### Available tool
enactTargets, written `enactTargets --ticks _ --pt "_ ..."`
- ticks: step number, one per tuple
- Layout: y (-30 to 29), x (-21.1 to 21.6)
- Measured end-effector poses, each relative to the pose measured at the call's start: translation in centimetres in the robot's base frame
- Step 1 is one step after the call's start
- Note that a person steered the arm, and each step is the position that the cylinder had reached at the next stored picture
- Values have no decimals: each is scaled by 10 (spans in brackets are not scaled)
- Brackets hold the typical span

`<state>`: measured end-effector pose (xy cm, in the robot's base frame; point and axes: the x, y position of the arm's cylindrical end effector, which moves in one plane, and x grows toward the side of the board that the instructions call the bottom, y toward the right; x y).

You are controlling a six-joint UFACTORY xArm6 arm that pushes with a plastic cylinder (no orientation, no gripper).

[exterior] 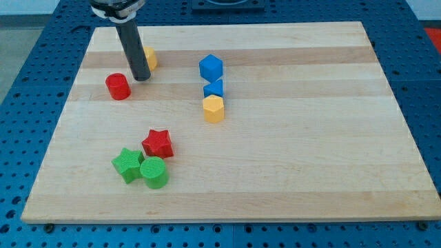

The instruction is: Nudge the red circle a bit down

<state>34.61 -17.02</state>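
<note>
The red circle (118, 86) is a short red cylinder at the board's upper left. My tip (141, 77) rests on the board just to the right of it and slightly above, a small gap apart. The dark rod rises from there toward the view's top. A yellow block (149, 58) sits right behind the rod, partly hidden by it.
A blue cube (211, 67), a smaller blue block (214, 88) and a yellow hexagon (214, 108) stand in a column near the middle. A red star (158, 143), a green star (127, 164) and a green circle (154, 172) cluster at lower left. The wooden board (310, 138) lies on a blue perforated table.
</note>
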Motion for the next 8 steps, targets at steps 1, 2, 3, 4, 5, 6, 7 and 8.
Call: enactTargets --ticks 1,2,3,4,5,6,7,8 --pt "-7 0" --pt "-22 -2" --pt "-39 -7" --pt "-66 -7" --pt "-76 6" --pt "-66 39" --pt "-66 60" --pt "-67 52"
